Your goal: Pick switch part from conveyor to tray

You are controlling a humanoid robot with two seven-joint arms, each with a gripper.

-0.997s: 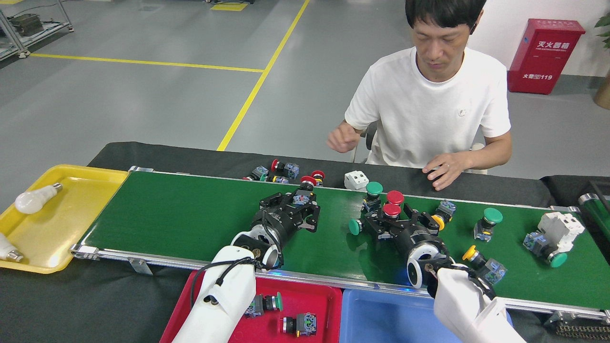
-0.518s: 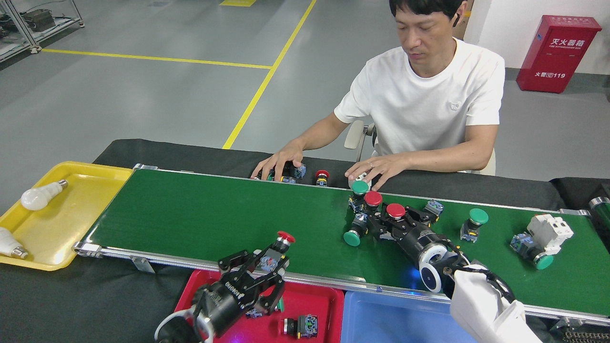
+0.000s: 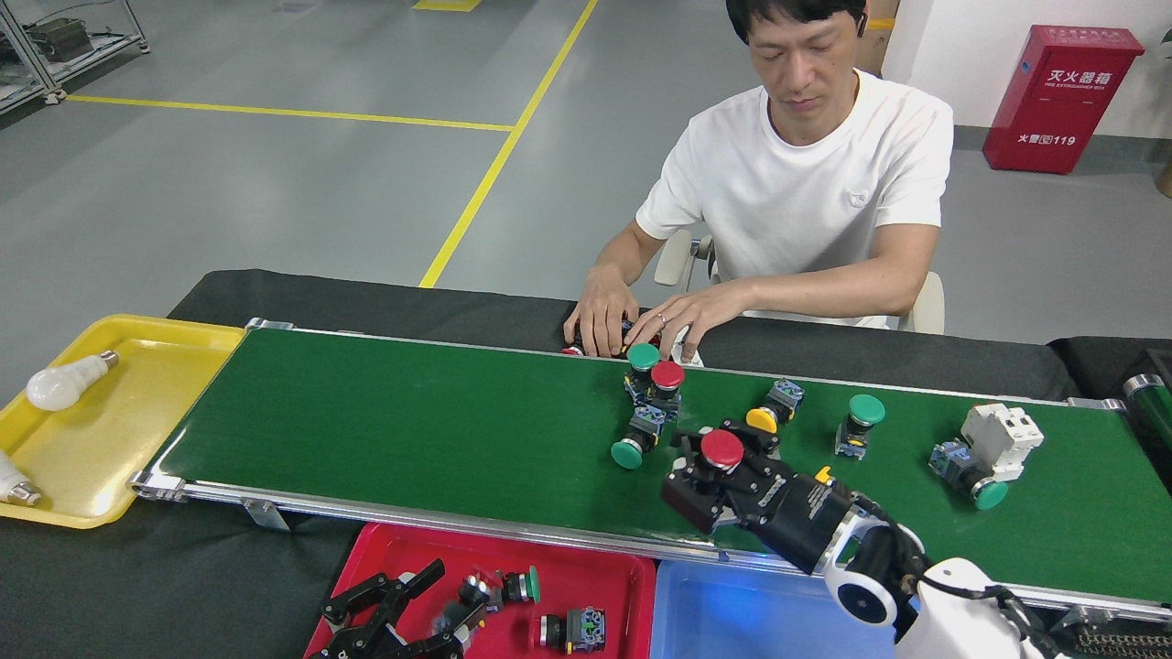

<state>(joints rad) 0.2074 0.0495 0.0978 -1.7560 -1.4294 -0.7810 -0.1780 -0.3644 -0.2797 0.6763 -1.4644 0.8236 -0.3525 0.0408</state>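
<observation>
Left gripper dropped over tray, fingers now spread.

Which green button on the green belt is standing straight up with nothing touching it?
The green button right of the yellow one on the conveyor. It stands upright, alone; the other green-capped ones lie tipped over or crowd against neighbours.

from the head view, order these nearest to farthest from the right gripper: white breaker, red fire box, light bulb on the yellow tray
From the right gripper:
1. White breaker, on the conveyor to its right.
2. Light bulb, far left on the yellow tray.
3. Red fire box, far back right on the floor.
</observation>
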